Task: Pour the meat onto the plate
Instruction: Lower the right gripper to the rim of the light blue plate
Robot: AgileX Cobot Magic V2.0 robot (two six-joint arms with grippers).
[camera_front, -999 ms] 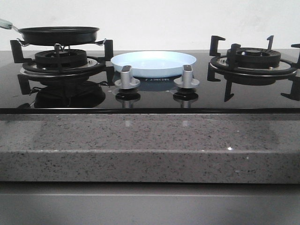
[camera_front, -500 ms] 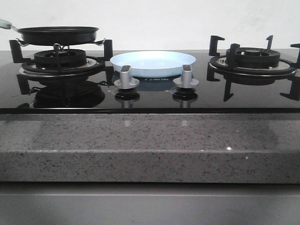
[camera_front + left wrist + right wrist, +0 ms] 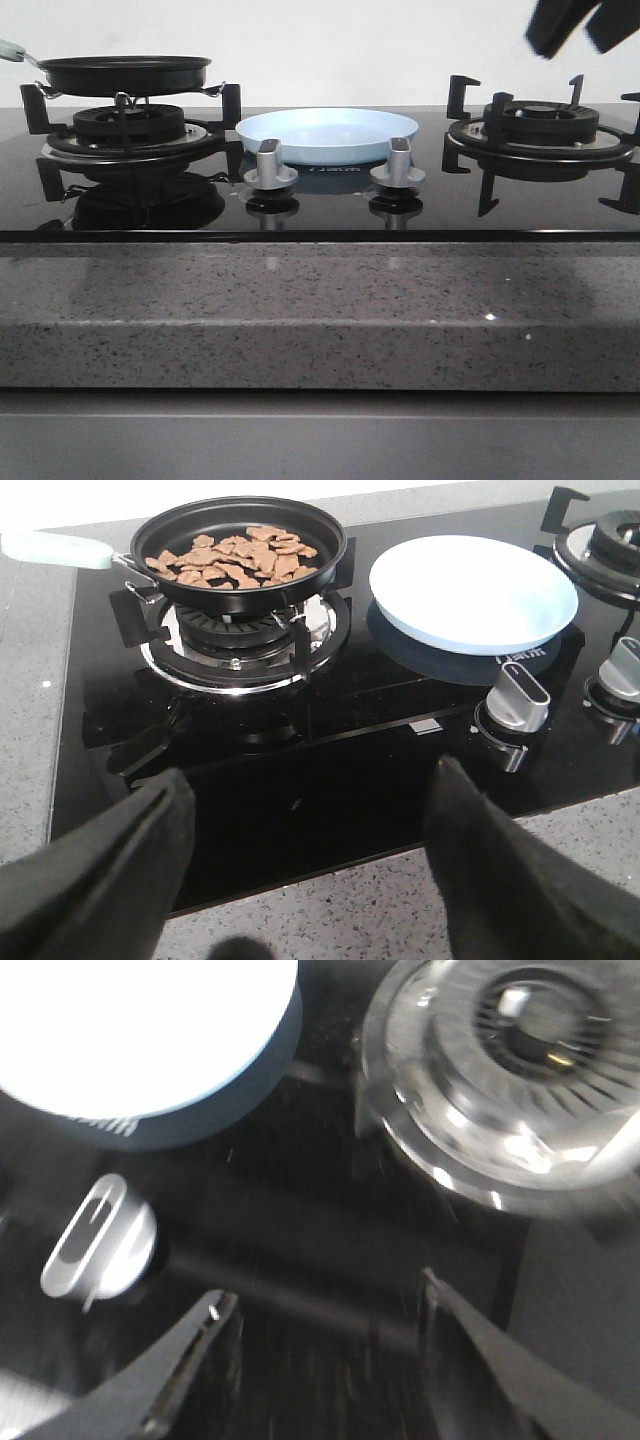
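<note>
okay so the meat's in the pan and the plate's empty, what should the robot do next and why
Probably bring the open left gripper to the pan handle. The meat sits in the frying pan on the left burner, the plate beside it is bare, and neither gripper holds anything.

Front view low, level across hob; wrist views look down close; all share plate (image 3: 328, 135).

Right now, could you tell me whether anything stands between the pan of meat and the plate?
Nothing visible does. The meat sits in the frying pan on the left burner; the empty plate lies directly beside it on bare glass.
</note>
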